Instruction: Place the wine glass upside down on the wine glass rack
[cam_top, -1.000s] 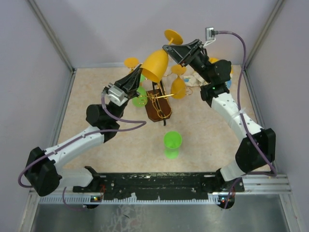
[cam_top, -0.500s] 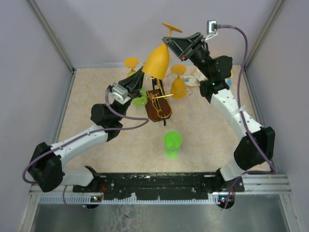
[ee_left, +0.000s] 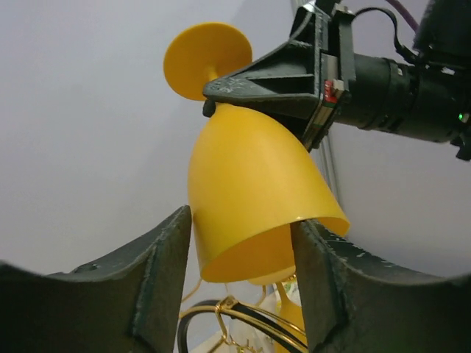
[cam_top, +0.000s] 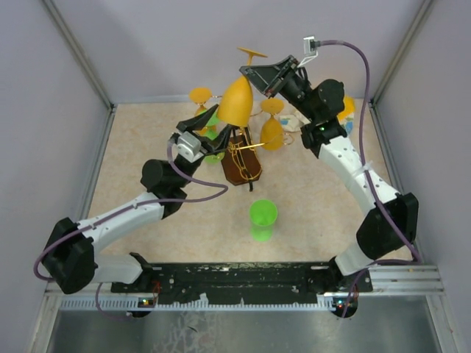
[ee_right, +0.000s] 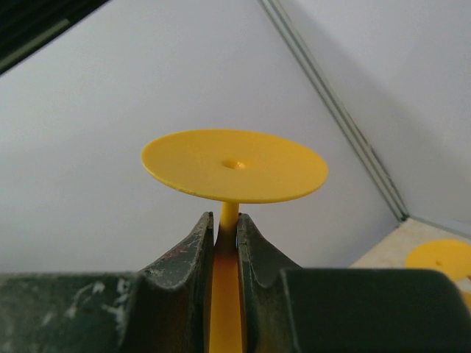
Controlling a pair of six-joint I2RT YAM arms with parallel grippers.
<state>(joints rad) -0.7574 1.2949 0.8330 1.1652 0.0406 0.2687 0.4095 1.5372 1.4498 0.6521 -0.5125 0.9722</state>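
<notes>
A yellow wine glass (cam_top: 235, 101) hangs upside down above the wine glass rack (cam_top: 243, 153), a gold wire stand on a dark brown base. My right gripper (cam_top: 252, 72) is shut on its stem just under the foot (ee_right: 234, 165); in the right wrist view the right gripper (ee_right: 225, 220) pinches the thin stem. My left gripper (cam_top: 209, 118) is open, with its fingers (ee_left: 158, 272) on either side of the bowl's rim (ee_left: 250, 191). The rack's gold loop (ee_left: 243, 316) shows just below the bowl.
Another yellow glass (cam_top: 272, 132) hangs on the rack's right side. A green glass (cam_top: 263, 217) stands on the table in front of the rack, and another green one (cam_top: 213, 152) is beside my left gripper. More yellow glasses (cam_top: 200, 94) are at the back.
The right gripper has turned the glass more upright. The left gripper has opened off the bowl.
</notes>
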